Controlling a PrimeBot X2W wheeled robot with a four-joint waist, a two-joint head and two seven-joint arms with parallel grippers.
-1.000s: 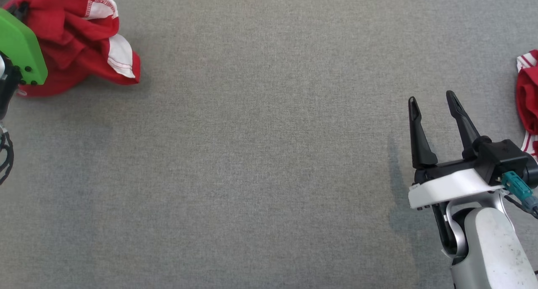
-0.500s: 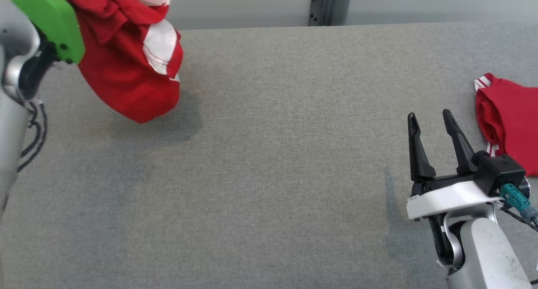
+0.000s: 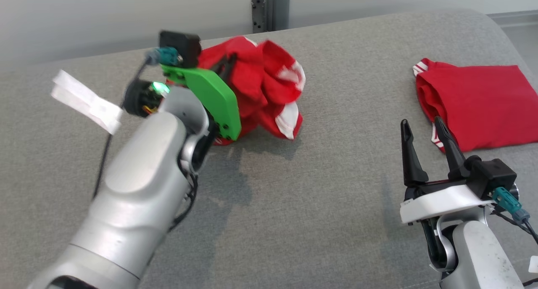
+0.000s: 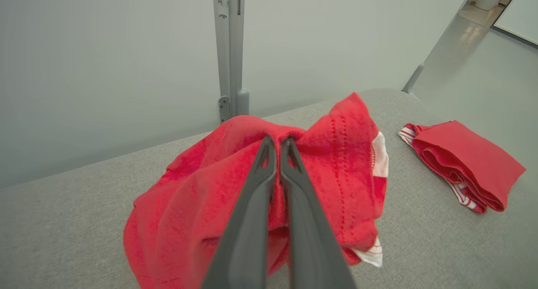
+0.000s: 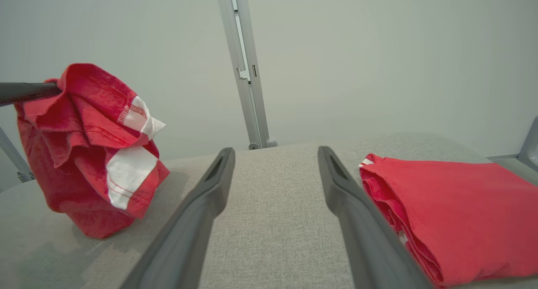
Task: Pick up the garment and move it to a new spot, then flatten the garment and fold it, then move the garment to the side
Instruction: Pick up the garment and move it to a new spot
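Observation:
A crumpled red garment with white trim (image 3: 260,87) hangs bunched from my left gripper (image 3: 225,64), its lower folds hanging clear above the grey table (image 3: 328,188) near the back middle. In the left wrist view the left gripper (image 4: 277,142) is shut on the top fold of the garment (image 4: 336,171). The right wrist view shows the garment (image 5: 84,154) at the left, held up by dark fingers (image 5: 25,91). My right gripper (image 3: 420,125) stands open over the table at the lower right, nothing between its fingers (image 5: 210,188).
A second red garment (image 3: 479,104), folded flat, lies at the table's right side, just beyond my right gripper, and again (image 5: 454,213) (image 4: 462,167). A grey post (image 3: 269,7) rises behind the table's far edge. A white tag (image 3: 84,99) hangs off my left arm.
The head camera has tilted up and turned, shifting the whole view. My left gripper has carried the crumpled garment from the far left toward the table's back middle. The right gripper stays open.

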